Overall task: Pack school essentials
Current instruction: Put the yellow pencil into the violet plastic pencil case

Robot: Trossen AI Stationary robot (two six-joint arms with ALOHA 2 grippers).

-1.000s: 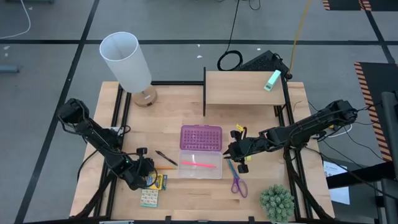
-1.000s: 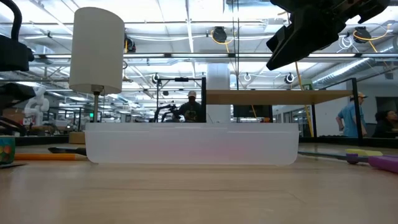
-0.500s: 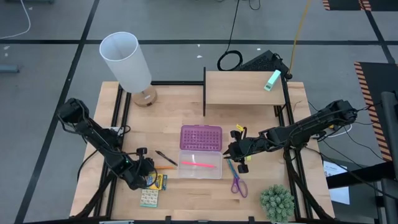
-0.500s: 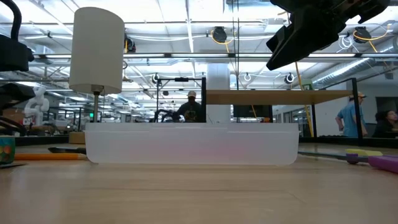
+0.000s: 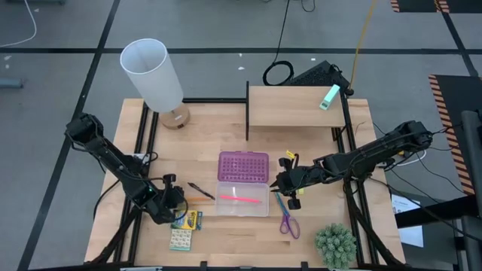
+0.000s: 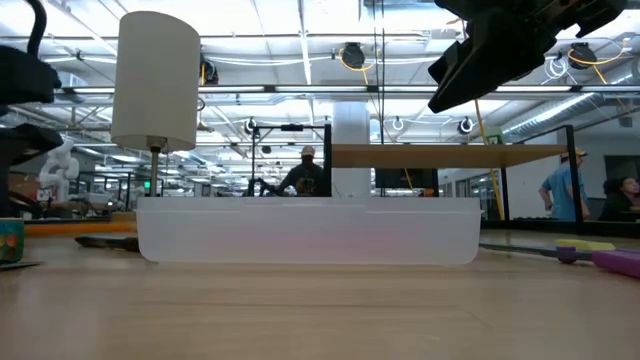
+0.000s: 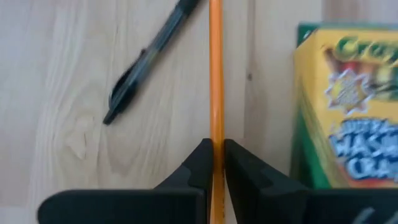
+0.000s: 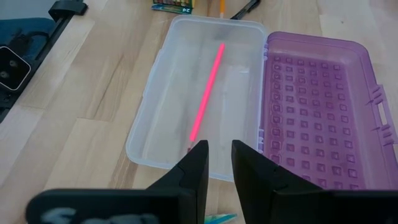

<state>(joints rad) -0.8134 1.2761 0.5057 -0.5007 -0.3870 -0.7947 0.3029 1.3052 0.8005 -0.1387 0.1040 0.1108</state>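
Left arm low, right arm raised; left gripper (image 7: 216,163) pinches orange pencil (image 7: 216,81).

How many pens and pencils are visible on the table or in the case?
3. The pink pen lies in the clear case. The orange pencil sits between the left gripper jaws. The dark pen lies beside it. Others may be hidden.

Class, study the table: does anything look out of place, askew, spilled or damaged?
Nothing looks spilled or broken. The clear case lies open with one pink pen inside. The scissors, crayon box and dark pen lie loose on the table, still unpacked. The left gripper is shut on the orange pencil; the right gripper hovers open.
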